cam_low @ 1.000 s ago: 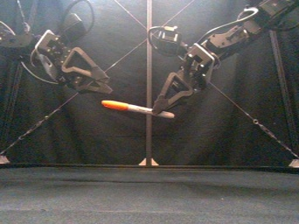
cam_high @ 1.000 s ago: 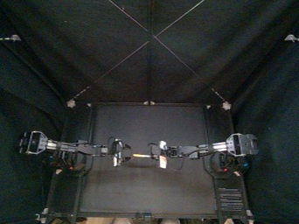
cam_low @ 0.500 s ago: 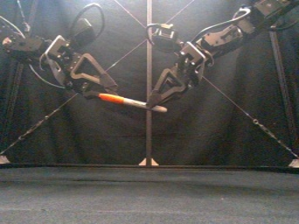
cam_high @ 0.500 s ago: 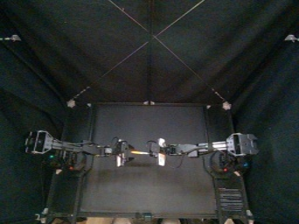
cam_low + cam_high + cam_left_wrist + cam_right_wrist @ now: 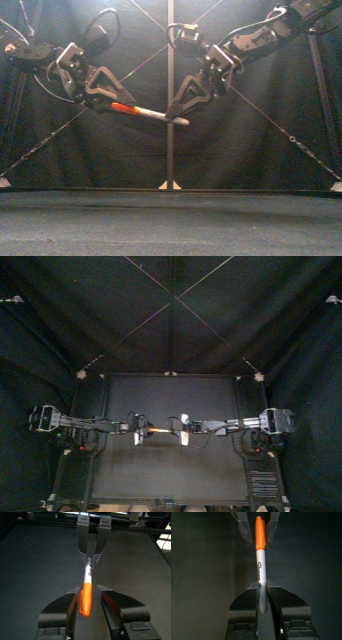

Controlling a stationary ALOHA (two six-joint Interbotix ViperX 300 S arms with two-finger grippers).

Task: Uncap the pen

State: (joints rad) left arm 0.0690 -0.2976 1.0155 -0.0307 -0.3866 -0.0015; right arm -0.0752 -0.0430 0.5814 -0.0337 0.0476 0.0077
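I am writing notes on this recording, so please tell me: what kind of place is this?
Probably a robot test booth: black curtains enclose a small black table, and two black robot arms meet at an orange-capped grey marker pen.

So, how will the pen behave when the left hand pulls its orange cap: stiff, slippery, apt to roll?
The pen is probably stiff: it juts straight from the right hand without sagging. Its smooth round barrel might slip, since that hand grips only the tail end. If dropped, it would likely roll on the table.
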